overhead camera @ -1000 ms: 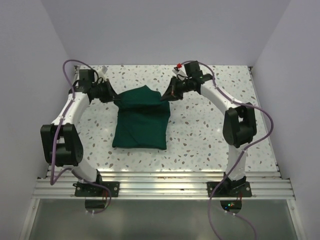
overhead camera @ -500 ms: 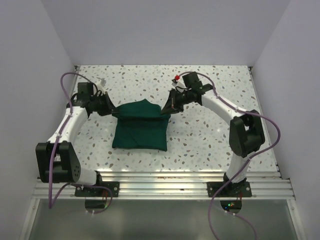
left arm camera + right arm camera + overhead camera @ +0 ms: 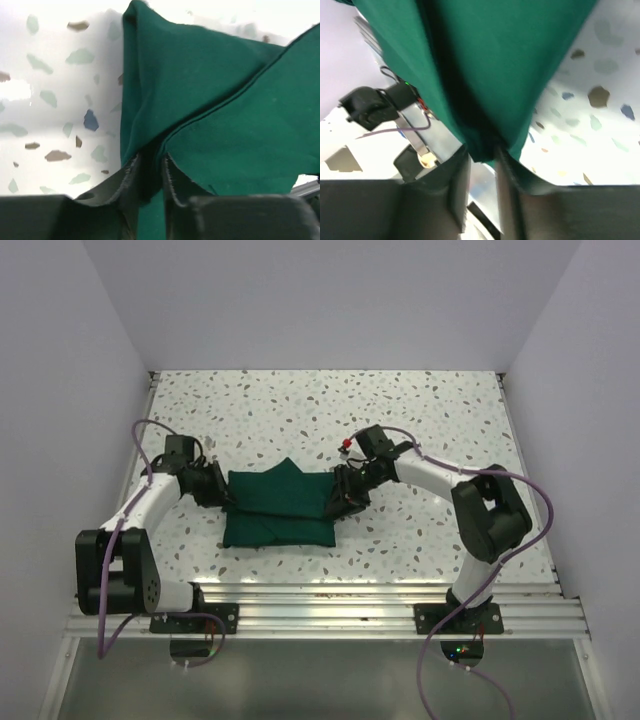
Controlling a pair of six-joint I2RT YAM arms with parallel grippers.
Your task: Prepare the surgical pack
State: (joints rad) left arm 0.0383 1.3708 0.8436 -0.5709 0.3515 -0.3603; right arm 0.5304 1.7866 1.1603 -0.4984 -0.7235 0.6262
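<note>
The surgical pack [image 3: 278,508] lies folded on your bench [image 3: 420,410], toward its near edge, between the two arms in the overhead view. Your left pincer [image 3: 222,498] meets its left edge and your right pincer [image 3: 338,502] its right edge. On the left wrist view, a green fold sits pinched between the fingers [image 3: 131,177]. On the right wrist view, that pincer likewise nips a cloth corner.
</note>
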